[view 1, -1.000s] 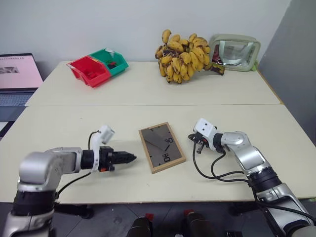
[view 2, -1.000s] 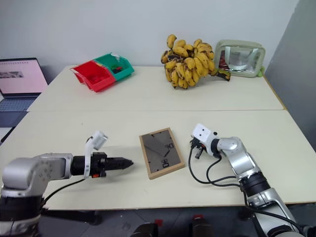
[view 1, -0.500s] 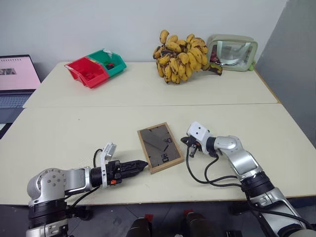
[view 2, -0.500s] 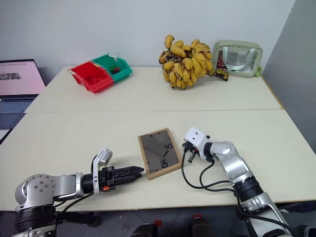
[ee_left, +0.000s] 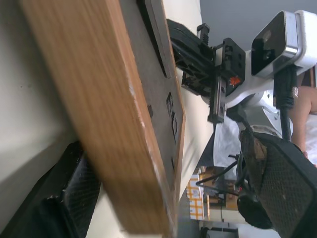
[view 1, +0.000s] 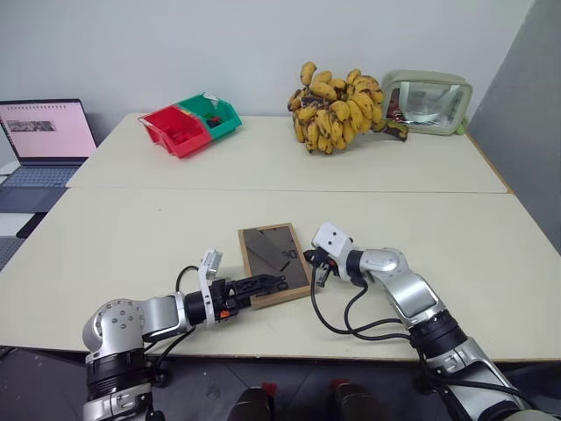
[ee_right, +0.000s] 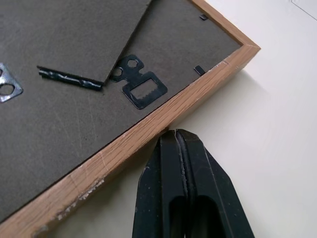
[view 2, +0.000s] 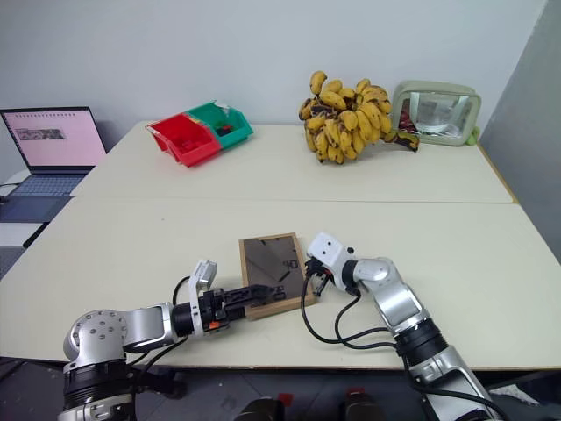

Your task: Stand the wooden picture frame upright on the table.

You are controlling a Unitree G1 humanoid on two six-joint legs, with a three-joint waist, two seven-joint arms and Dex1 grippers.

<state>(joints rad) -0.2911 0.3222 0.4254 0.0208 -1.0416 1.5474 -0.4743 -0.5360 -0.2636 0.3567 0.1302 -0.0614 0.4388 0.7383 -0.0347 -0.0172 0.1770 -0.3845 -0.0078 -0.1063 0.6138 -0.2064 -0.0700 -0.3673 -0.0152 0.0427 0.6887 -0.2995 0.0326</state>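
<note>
Wooden picture frame (view 1: 271, 263) lies back-up on the table (view 1: 131, 237); left tool (view 1: 263, 285), spread wide, straddles its near edge while right tool (view 1: 313, 274), pinched shut, braces the opposite side for tipping.

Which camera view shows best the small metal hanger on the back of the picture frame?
The right wrist view: the sawtooth hanger is large and clear on the wooden picture frame. In both eye views and the left wrist view the frame's dark back shows, the hanger too small to tell.
</note>
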